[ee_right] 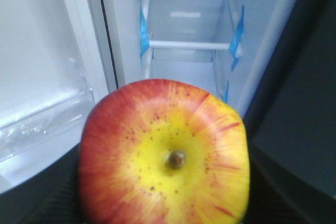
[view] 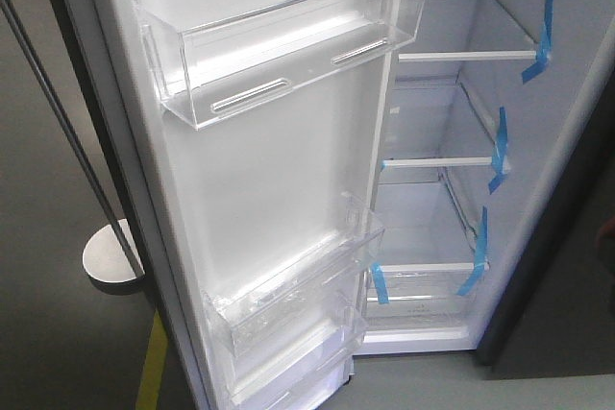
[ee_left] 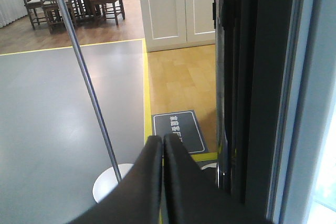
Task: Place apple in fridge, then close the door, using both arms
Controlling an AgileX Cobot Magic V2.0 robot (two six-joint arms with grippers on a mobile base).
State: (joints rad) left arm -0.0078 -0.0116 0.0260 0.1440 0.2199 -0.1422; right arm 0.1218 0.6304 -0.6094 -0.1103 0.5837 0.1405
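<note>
My front camera looks down into the white-lined dark-grey fridge and its tall open door. Right wrist camera shares that interior, nearer; left wrist faces grey floor outside.

The apple is red with a yellow, speckled patch; the fridge is white inside, with blue tape strips.
</note>
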